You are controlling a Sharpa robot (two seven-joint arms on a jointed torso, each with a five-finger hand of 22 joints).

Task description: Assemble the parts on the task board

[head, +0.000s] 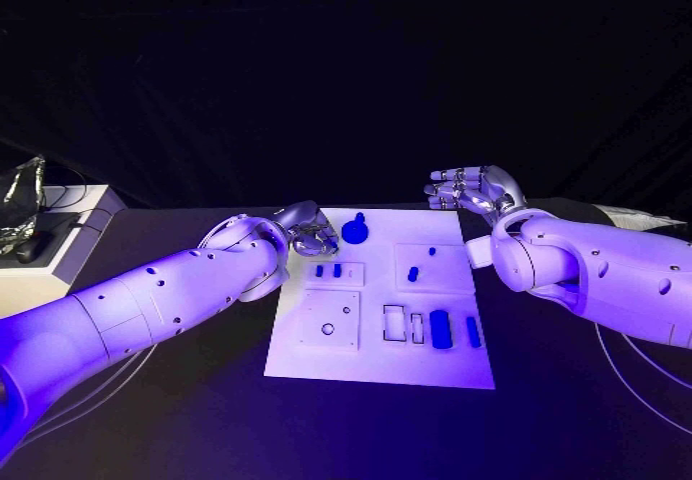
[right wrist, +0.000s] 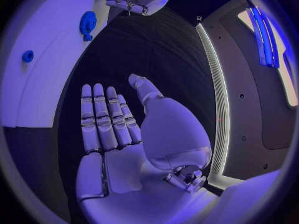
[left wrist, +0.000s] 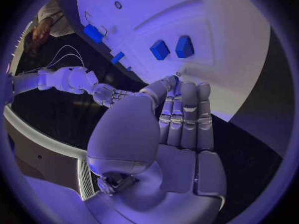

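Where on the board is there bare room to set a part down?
The task board is bare along its near edge, below the long blue parts and the square plate with a hole. The far end is crowded: round blue part, left hand.

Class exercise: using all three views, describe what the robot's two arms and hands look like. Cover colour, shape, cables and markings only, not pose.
Both arms are white, smooth, rounded shells dotted with small dark holes. The left arm and right arm each end in a bulbous wrist. The left hand and right hand are silver, with segmented fingers and smooth palm plates. Thin pale cables trail beside each arm.
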